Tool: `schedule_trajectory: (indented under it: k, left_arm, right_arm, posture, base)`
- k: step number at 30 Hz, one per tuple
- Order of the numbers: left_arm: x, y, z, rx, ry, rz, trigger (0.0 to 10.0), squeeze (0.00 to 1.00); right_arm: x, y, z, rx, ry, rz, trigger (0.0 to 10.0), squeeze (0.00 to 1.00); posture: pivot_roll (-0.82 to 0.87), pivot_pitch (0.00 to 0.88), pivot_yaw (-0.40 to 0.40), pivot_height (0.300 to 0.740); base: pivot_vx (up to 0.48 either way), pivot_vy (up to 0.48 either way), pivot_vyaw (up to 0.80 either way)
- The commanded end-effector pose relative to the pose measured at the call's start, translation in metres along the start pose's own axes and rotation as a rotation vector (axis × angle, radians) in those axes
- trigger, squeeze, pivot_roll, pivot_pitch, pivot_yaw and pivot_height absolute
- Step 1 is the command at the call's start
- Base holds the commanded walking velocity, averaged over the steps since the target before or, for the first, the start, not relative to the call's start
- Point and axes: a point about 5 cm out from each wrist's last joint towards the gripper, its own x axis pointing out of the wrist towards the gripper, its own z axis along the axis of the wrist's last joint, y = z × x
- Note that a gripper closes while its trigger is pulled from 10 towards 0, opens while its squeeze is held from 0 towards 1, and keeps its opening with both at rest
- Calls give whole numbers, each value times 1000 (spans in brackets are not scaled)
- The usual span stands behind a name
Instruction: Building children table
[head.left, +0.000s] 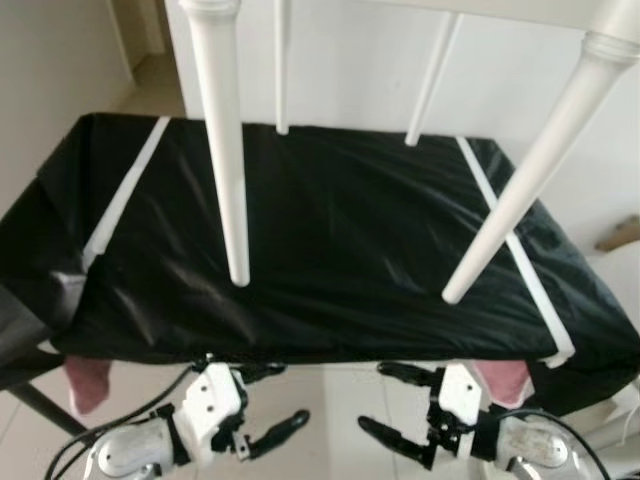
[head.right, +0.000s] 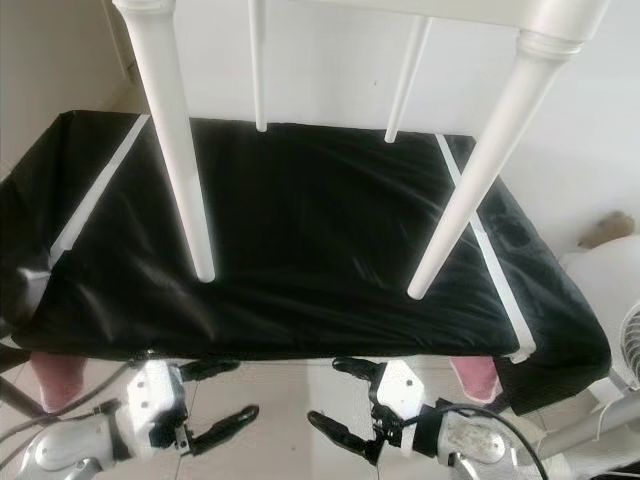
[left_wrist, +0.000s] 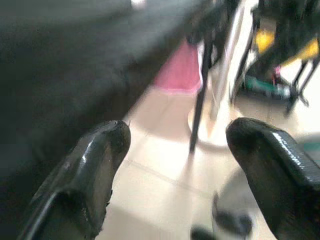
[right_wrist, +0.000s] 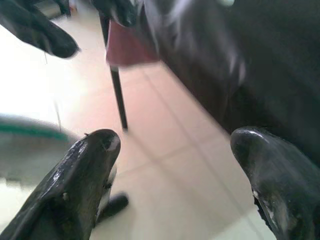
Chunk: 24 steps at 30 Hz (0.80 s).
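Observation:
A white children's table shows as four slim legs coming down from the top of the head views. Its near left leg and near right leg end at the black plastic cover of a larger table, and two thinner far legs reach its back edge. Whether the tips rest on the cover I cannot tell. My left gripper and right gripper hang below the cover's front edge over the tiled floor. Both are open and hold nothing, their tips pointing toward each other. Wide gaps separate the fingers and the other pair of fingers.
White tape strips run along both sides of the black cover. Pink fabric hangs under the covered table at each front corner, beside dark metal legs. A white wall stands behind. At the far right is a white fan.

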Motion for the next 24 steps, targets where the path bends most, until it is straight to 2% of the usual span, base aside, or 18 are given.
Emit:
schedule_trajectory:
  k: [1, 3, 5, 10, 14, 17, 19, 22, 23, 24]
  left_arm:
    - [-2, -5, -12, 27, 66, -90, 10000, 0]
    - [-3, -2, -28, 30, 118, -58, 10000, 0]
    - [-3, -2, -44, -70, 161, -39, 10000, 0]
    - [1, 0, -58, -110, 203, 2, 10000, 0]
    - [7, 4, -74, -140, 243, 68, 10000, 0]
    - [15, 6, -95, -179, 327, 149, 10000, 0]
    - [16, 6, -99, -186, 343, 157, 10000, 0]
    - [23, 5, -118, -288, 419, 265, 10000, 0]
    - [23, 5, -118, -288, 419, 265, 10000, 0]
    - [22, 5, -126, -324, 465, 307, 10000, 0]
  right_arm:
    - [-1, -3, -9, -16, 49, -6, 10000, 0]
    - [-1, -10, -20, -35, 91, -48, 10000, 0]
    - [-1, -16, -31, -38, 138, -81, 10000, 0]
    - [-1, -18, -45, 11, 186, -116, 10000, 0]
    - [-2, -18, -65, 98, 238, -186, 10000, 0]
    - [-1, -20, -95, 255, 365, -340, 10000, 0]
    - [-1, -20, -99, 279, 381, -364, 10000, 0]
    - [-2, -14, -117, 403, 398, -496, 10000, 0]
    - [-2, -14, -117, 403, 398, -496, 10000, 0]
    - [-3, -11, -124, 437, 428, -563, 10000, 0]
  posture:
    - [72, 41, -45, 740]
    - [71, 48, -41, 740]
    - [68, 50, -39, 740]
    - [68, 63, -39, 740]
    - [64, 68, -32, 740]
    - [55, 68, -21, 740]
    - [55, 68, -21, 740]
    - [27, 62, -3, 740]
    - [27, 62, -3, 740]
    - [19, 61, 1, 740]
  base:
    - [0, 0, 0]
    - [0, 0, 0]
    - [0, 0, 0]
    - [0, 0, 0]
    - [0, 0, 0]
    - [0, 0, 0]
    - [0, 0, 0]
    - [0, 0, 0]
    - [0, 0, 0]
    - [0, 0, 0]
